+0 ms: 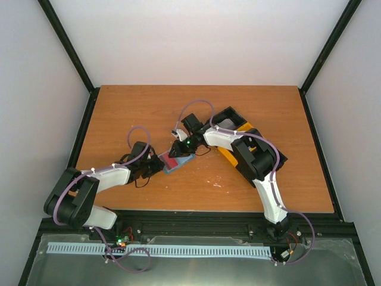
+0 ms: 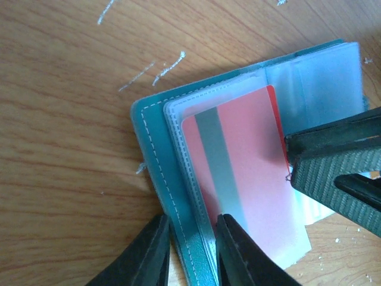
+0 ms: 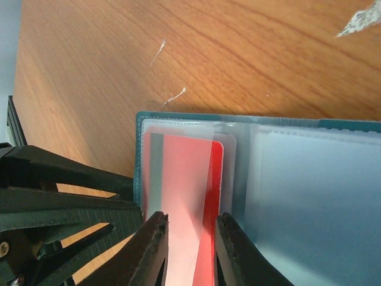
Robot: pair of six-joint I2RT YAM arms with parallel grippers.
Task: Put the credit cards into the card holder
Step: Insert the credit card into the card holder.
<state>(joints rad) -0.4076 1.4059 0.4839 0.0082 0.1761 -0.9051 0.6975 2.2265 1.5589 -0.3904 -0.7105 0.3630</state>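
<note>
**Task status.** The card holder lies open on the tabletop, near the middle and towards the near edge, between the two arms. One red card sits most of the way inside a clear inner pocket. One long edge strip shows uncovered, brighter red, in the right wrist view.

- Left claw: narrow, fingers parted at the edge of the teal cover and its pocket leaves, not clamped on the holder.
- Right claw: narrow, fingers set astride the outer end of the card. Whether it grips the card or only guides it cannot be told.

**Judgement.** Insertion of this card is well advanced but not complete: the card needs seating fully in the pocket. No other cards are identifiable in any view, so the number left to load cannot be told. The holder is not yet folded.

**Surface.** The tabletop is orange-brown wood grain, marked with short white scratches. A black-and-yellow tray lies to the right, largely under the right arm.

**Room.** Plain white panels enclose the tabletop, joined by black frame posts.
</note>
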